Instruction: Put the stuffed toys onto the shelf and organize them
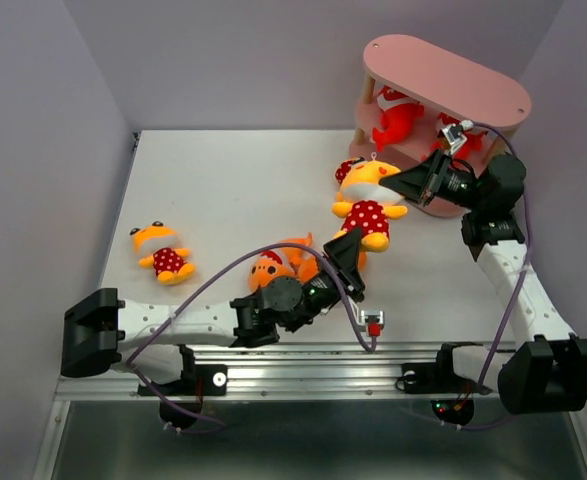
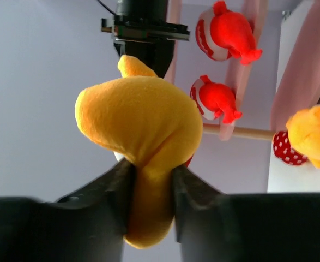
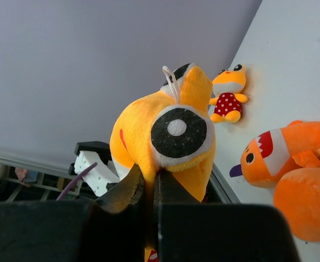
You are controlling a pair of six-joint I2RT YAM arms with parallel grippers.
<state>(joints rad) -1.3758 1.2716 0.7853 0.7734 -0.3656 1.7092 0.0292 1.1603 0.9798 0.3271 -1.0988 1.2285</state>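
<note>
Both are clamping dotted figure (image 1: 373, 212): right gripper (image 1: 406, 183) on head, left gripper (image 1: 348, 246) on foot; shelf (image 1: 443, 85) lying 1 o'clock, right arm nearer.

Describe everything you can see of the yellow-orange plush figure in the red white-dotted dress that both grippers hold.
The yellow-orange plush figure looks like soft fleece, with a big black-and-white eye, a whitish loop on its head and a red dress with white dots. It stretches between both arms, near the pink shelf. The right gripper pinches its head; the left gripper pinches a yellow limb.
</note>
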